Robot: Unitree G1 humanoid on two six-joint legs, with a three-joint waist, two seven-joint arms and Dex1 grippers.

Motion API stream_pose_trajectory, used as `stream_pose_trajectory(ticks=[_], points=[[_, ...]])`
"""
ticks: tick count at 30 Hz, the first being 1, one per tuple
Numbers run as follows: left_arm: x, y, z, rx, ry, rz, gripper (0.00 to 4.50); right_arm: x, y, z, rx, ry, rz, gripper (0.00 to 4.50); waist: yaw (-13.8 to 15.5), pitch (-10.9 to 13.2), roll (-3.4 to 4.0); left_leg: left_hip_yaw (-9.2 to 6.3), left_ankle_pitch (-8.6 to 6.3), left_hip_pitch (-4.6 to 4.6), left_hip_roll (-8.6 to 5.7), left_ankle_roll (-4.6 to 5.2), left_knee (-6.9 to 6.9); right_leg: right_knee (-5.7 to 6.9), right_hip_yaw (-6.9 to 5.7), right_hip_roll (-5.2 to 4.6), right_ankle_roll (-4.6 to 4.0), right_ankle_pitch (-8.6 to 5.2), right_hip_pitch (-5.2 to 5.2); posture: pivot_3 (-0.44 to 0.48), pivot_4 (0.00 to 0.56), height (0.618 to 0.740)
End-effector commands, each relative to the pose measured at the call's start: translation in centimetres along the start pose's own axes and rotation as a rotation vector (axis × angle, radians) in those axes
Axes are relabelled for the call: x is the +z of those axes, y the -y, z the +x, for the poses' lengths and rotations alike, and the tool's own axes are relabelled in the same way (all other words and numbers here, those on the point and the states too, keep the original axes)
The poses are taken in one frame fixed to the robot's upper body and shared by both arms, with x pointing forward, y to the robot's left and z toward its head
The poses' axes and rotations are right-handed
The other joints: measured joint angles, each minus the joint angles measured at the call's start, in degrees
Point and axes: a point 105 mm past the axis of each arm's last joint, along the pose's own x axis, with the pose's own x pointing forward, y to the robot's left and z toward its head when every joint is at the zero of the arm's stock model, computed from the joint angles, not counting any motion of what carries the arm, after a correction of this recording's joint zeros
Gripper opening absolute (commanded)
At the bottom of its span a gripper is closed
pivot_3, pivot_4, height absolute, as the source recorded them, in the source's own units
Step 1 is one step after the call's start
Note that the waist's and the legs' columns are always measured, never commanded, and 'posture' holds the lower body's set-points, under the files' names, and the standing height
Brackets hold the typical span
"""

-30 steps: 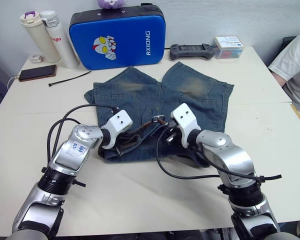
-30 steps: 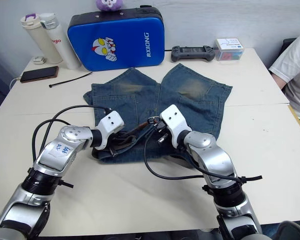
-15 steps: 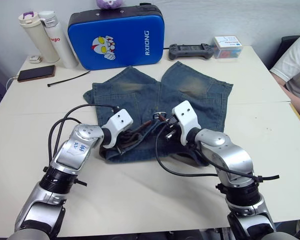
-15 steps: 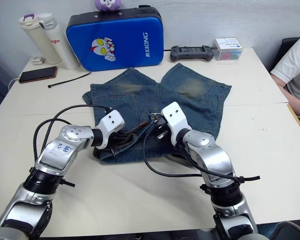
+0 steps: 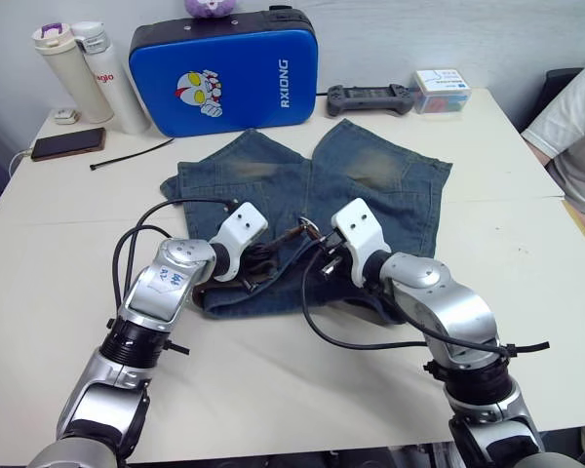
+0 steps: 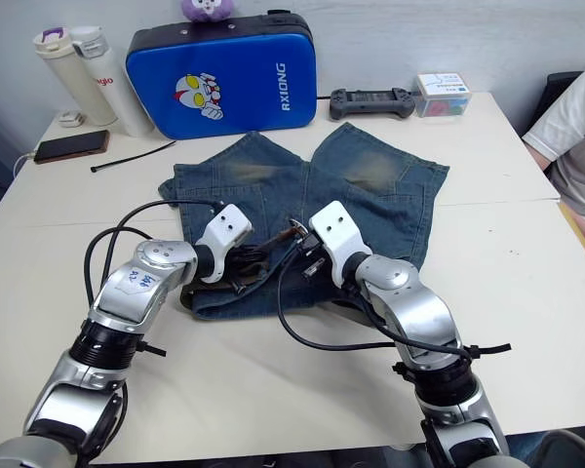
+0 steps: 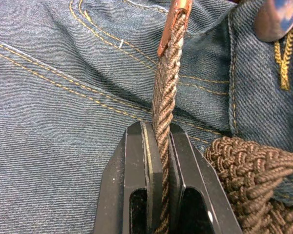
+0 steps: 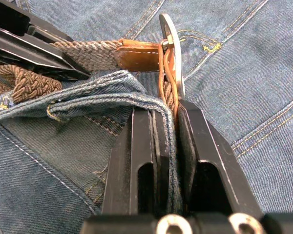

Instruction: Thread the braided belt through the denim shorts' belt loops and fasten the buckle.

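Both arms are in over the near edge of the shorts, which lie flat mid-table, legs pointing away. The belt runs left to right along the waistband, and that axis is the whole story here: left gripper and right gripper each pinch a stretch of it, facing each other, close together at the fly.

Left gripper is clamped tight on the belt edge-on, the brown weave passing up between its fingers to the tan leather tip just beyond. More belt lies bunched in a coil right beside those fingers, near the shorts' metal button.

Right gripper is closed too, and it has the belt together with a fold of waistband denim between its fingers. Just ahead of its tips stands the buckle, silver frame upright on edge, leather end running off toward the left gripper's black fingers.

So the free tip lies to the left of the buckle, and the left arm is the nearer one to carry it across. That gap is short, but the tip has to meet the frame squarely, and the frame is tilted, not lying flat.

Whether a loop is still unthreaded, I can't tell; the waistband is rumpled under both grippers. The braid looks limp and bulky.
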Motion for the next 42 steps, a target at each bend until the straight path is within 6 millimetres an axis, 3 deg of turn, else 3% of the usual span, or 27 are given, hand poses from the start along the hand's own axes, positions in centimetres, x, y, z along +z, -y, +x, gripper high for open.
stream_pose_trajectory(ticks=[1, 5, 14, 20, 23, 27, 39, 41, 42], points=[[2.2, 1.2, 0.5, -0.030, 0.071, 0.016, 0.00, 1.7, -1.7, -0.5, 0.073, 0.082, -0.029, 0.02, 0.11, 0.00, 0.00, 0.00, 0.00, 0.00, -0.01, 0.00, 0.00, 0.00, 0.00, -0.01, 0.00, 0.00, 0.00, 0.000, 0.150, 0.740], [2.9, 2.4, 0.6, -0.073, 0.098, 0.008, 0.00, 1.4, -1.5, -0.4, 0.055, 0.069, -0.018, 0.02, 0.05, 0.00, -0.01, 0.00, 0.00, 0.00, -0.02, 0.00, 0.03, 0.00, -0.01, -0.01, 0.00, 0.00, 0.02, 0.000, 0.150, 0.740], [3.3, 2.3, 0.2, -0.064, 0.110, -0.002, 0.00, -0.6, 0.5, -0.2, -0.053, 0.002, 0.038, 0.02, 0.07, 0.00, -0.01, 0.00, 0.00, 0.00, -0.02, 0.00, 0.03, 0.00, -0.01, -0.02, 0.00, 0.00, 0.02, 0.000, 0.150, 0.740], [3.1, 2.4, -0.1, -0.068, 0.106, -0.001, 0.00, -0.6, 1.5, -0.2, -0.106, 0.011, 0.057, 0.02, 0.02, 0.00, -0.01, 0.01, 0.00, 0.00, -0.01, 0.00, 0.02, 0.02, 0.01, -0.01, 0.00, 0.00, 0.00, 0.000, 0.150, 0.740], [3.0, 2.3, 0.0, -0.063, 0.104, -0.004, 0.00, 0.5, 0.3, -0.1, -0.024, 0.054, 0.016, 0.02, 0.02, 0.00, -0.01, 0.01, 0.00, 0.00, -0.02, 0.00, 0.02, 0.01, 0.01, -0.01, 0.00, 0.00, 0.00, 0.000, 0.150, 0.740], [3.2, 2.9, 0.6, -0.077, 0.112, -0.002, 0.00, 1.7, -2.8, -0.4, 0.149, 0.106, -0.049, 0.02, 0.01, 0.00, -0.01, 0.01, 0.00, 0.00, -0.02, 0.00, 0.02, -0.01, 0.00, 0.00, 0.00, 0.00, 0.01, 0.000, 0.150, 0.740], [4.1, 3.6, 1.6, -0.103, 0.129, 0.030, 0.00, 0.8, -2.4, -1.2, 0.246, 0.046, -0.246, 0.02, 0.06, -0.01, -0.01, 0.02, 0.00, 0.00, 0.00, 0.00, 0.01, -0.03, 0.01, 0.01, 0.00, 0.00, 0.00, 0.000, 0.150, 0.740], [4.0, 3.6, 1.6, -0.102, 0.129, 0.031, 0.00, 1.1, -1.9, -1.8, 0.262, 0.055, -0.216, 1.06, -0.02, -0.01, -0.01, 0.02, 0.00, 0.00, 0.00, 0.00, 0.01, -0.03, 0.02, 0.01, 0.00, 0.00, 0.00, 0.000, 0.150, 0.740], [4.0, 3.5, 1.6, -0.101, 0.128, 0.031, 0.00, 1.1, -1.8, -2.0, 0.274, 0.055, -0.211, 1.35, -0.02, -0.01, -0.01, 0.03, 0.00, 0.00, 0.01, 0.00, 0.00, -0.03, 0.02, 0.02, 0.00, 0.00, 0.00, 0.000, 0.150, 0.740]])
